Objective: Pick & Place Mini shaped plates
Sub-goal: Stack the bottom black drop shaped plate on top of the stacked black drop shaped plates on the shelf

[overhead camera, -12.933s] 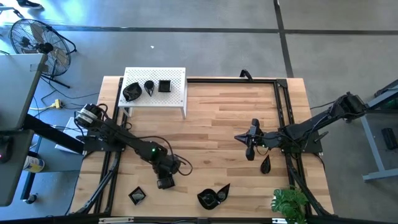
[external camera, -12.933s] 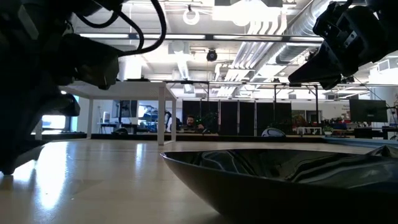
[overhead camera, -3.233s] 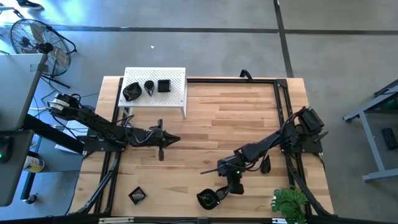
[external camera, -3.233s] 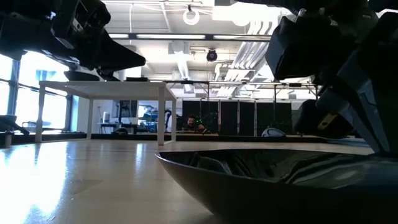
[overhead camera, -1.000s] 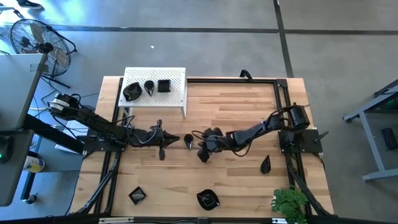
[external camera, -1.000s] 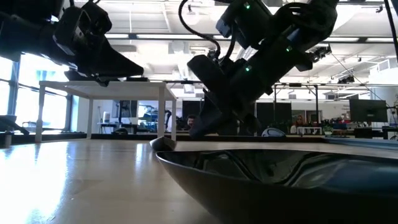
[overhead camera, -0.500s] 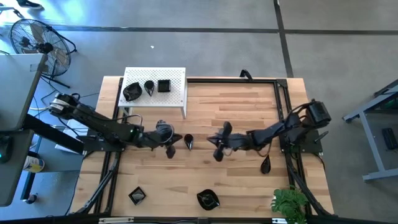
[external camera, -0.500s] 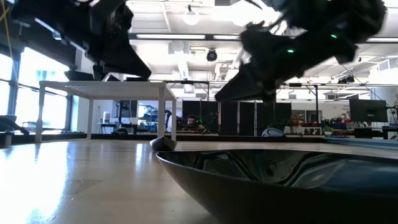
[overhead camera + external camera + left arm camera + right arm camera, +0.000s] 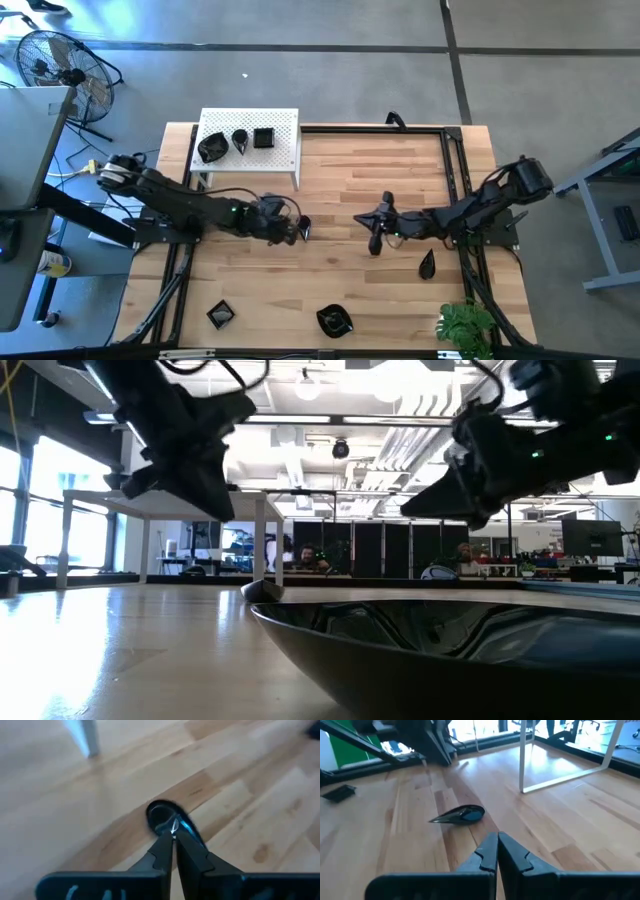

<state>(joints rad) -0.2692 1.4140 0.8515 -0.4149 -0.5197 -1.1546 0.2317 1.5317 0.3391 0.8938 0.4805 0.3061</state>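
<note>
pale wood tabletop (image 9: 400,170), white perforated stand (image 9: 250,138), grey floor (image 9: 330,80)

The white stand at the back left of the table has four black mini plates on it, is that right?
Not quite: the white stand at the back left of the table carries three black mini plates, not four. The high view shows them in a row on its top.

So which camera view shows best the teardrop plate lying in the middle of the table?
The right wrist view: the teardrop plate lies unobstructed there. The left wrist view shows it behind the left tool; the high view shows a speck.
</note>
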